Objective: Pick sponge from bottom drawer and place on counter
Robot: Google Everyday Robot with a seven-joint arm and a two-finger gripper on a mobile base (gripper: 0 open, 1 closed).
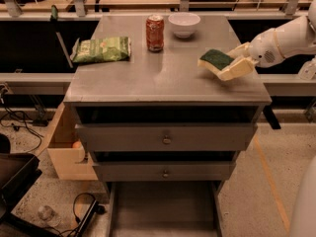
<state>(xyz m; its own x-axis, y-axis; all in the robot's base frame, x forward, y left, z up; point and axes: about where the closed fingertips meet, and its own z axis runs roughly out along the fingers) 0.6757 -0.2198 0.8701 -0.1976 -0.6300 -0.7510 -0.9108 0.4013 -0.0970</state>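
Placement is judged to be the step in hand. Nearest, well in front of and below the soda can [155, 32], the bottom drawer [163, 206] is seen pulled out. Farther on, to the right of the can, the sponge [215, 59] is at the fingers of the opening gripper [226, 63], tilted and low over the counter [163, 78] — whether it touches cannot be told. It is best lowered flat and fully let go only once seated. The counter's right edge lies just past the gripper, on the side away from the can, so a set-down nearer the can is safer; open room is offered there. Farthest back, just right of the can, a white bowl [183, 23] is to be kept clear of — the snack bag [101, 49], left of the can, is well apart.
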